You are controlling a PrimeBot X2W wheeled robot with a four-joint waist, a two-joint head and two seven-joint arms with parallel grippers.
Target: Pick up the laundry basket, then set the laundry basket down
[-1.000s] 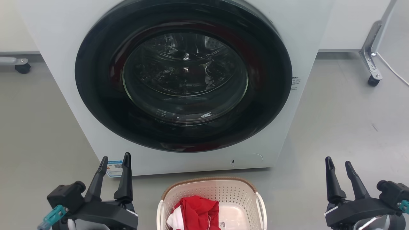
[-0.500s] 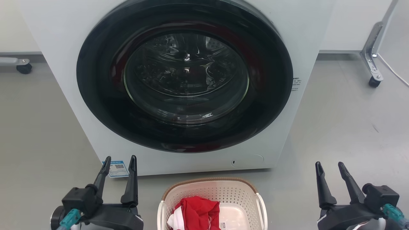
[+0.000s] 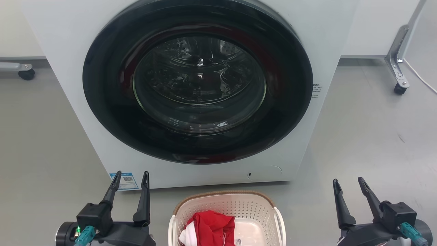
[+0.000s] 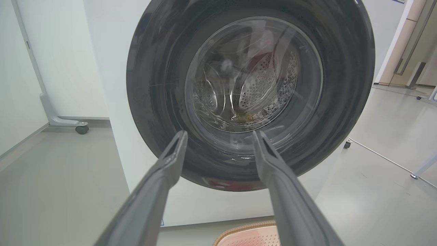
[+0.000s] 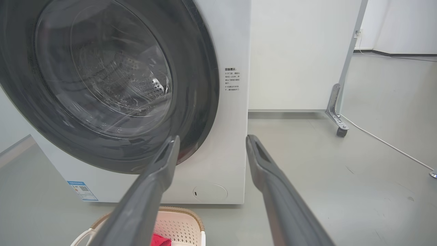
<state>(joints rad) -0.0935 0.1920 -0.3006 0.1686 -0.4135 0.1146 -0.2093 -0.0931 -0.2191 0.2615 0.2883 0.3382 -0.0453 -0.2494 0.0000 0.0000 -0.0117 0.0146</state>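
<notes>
The cream perforated laundry basket (image 3: 239, 205) with a brown rim sits on the grey floor at the bottom centre of the head view, just in front of the washing machine, with red and white cloth (image 3: 211, 227) inside. Its rim also shows in the left wrist view (image 4: 245, 229) and the right wrist view (image 5: 184, 213). My left gripper (image 3: 131, 177) stands open to the basket's left, apart from it, holding nothing. My right gripper (image 3: 348, 183) stands open to its right, also empty. Both point toward the machine.
A white front-loading washing machine (image 3: 51, 41) with a big dark round door (image 3: 197, 80) stands close ahead, door closed. A wheeled metal frame leg (image 3: 397, 65) and a white cable lie at the right; another caster (image 3: 25, 73) sits at the far left. Grey floor lies on both sides.
Both grippers have drawn back toward the bottom of the head view and shifted inward toward the basket. The basket and the machine have stayed put.
</notes>
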